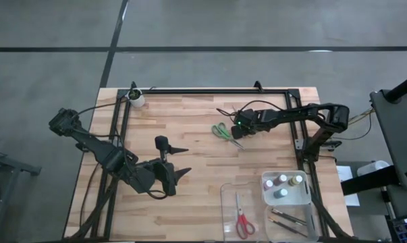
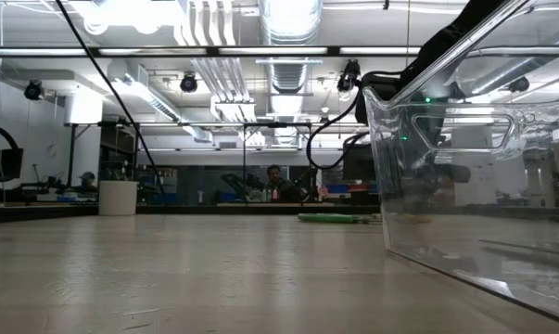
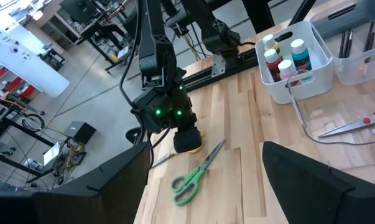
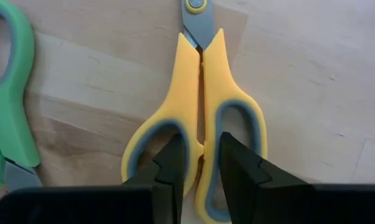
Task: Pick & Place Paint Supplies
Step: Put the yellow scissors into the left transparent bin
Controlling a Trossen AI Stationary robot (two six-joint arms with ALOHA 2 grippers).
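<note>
- Near the table's middle, the right gripper (image 4: 199, 163) is down over the yellow scissors (image 4: 199, 118), its fingers nearly together around the bar where the two handle loops meet; whether they are already pinching it I cannot tell.
- Just beside them lie the green scissors (image 1: 223, 131), flat on the wood and not yet collected.
- Already put away: the red scissors (image 1: 242, 219) in the clear tray (image 1: 225, 202), the paint bottles (image 1: 283, 185) in the white bin (image 1: 265, 196), and some brushes (image 1: 287, 217) in the next compartment.
- The left gripper (image 1: 179, 162) waits spread and empty, well apart from the scissors.
- By my reckoning most of the job is done, with two scissors left.
</note>
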